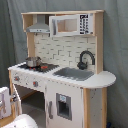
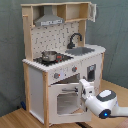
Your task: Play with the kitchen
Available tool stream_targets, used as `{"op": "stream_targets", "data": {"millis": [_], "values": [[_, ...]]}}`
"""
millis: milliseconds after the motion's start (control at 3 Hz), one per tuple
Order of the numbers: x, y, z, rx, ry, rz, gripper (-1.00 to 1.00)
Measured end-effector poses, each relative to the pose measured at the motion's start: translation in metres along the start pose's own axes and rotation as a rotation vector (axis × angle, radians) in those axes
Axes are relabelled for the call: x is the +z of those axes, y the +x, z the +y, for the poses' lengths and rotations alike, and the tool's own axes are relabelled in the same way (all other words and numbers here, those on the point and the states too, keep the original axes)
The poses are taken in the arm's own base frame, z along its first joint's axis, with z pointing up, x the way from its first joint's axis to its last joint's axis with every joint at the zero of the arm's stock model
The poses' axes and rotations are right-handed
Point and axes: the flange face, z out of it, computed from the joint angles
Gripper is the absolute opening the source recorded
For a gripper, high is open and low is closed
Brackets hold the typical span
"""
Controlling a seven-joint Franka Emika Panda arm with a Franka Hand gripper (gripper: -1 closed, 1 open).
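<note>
Kitchen [image 2: 60,60] upright, pot [image 2: 49,55] on stovetop. Gripper [image 2: 86,86] at oven door [image 2: 65,100], 3 o'clock edge. Finger state: cannot tell.

A grey curtain [image 1: 115,45] hangs in folds behind, and a light wooden floor [image 2: 15,119] lies below.

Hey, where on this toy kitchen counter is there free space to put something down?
The rounded white counter end past the sink and faucet is bare. The stovetop is crowded by the pot. The robot's hand sits low at the oven door, off the counter.
</note>
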Motion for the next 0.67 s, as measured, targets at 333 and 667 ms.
{"op": "stream_targets", "data": {"millis": [333,667], "values": [[-0.0057,-0.0097,-0.0048,-0.009,-0.023,-0.015,-1.00],[-0.0075,-0.0130,-0.0060,-0.010,-0.026,-0.019,1.00]]}}
